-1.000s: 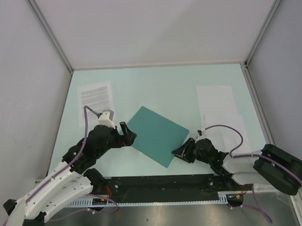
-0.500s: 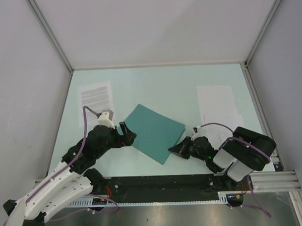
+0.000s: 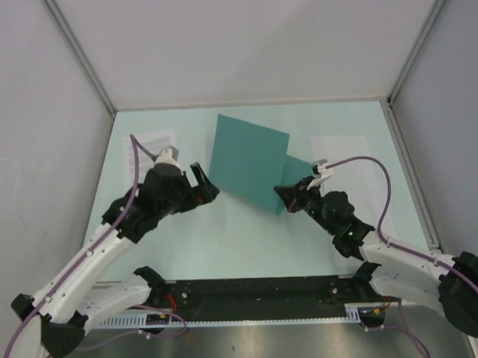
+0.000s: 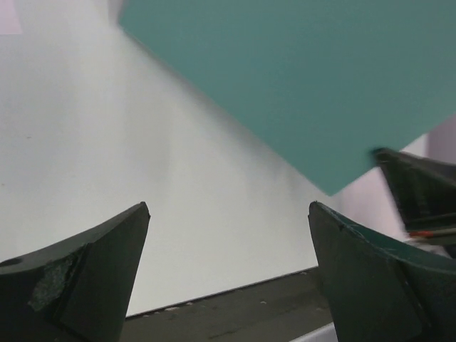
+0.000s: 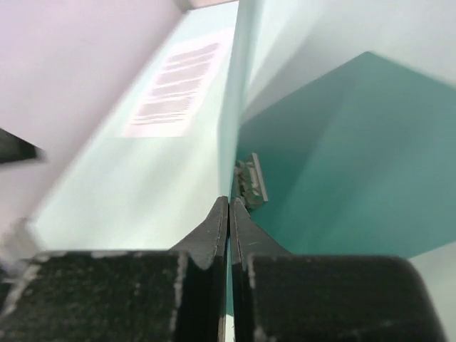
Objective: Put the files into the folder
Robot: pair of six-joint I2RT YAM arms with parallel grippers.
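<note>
The teal folder (image 3: 248, 159) is near the table's middle, its cover raised on edge by my right gripper (image 3: 290, 196), which is shut on the cover's lower corner. Its other leaf (image 3: 298, 171) shows behind that gripper. The right wrist view has the cover edge-on (image 5: 229, 107) above my shut right gripper (image 5: 229, 203), with the inner leaf (image 5: 342, 164) to its right. One of the files, the printed sheet (image 3: 153, 140), lies far left, partly under my left arm. The nearly blank sheet (image 3: 344, 163) lies on the right. My left gripper (image 3: 204, 182) is open and empty, just left of the folder.
Metal frame posts and grey walls close in the mint tabletop (image 3: 225, 242) on three sides. A black rail (image 3: 259, 292) runs along the near edge. A small metal clip (image 5: 251, 182) sits inside the folder near the right fingertips.
My right gripper has shut on the folder's edge and lifted the cover up and toward the far side. My left arm has moved forward, its gripper still open.
</note>
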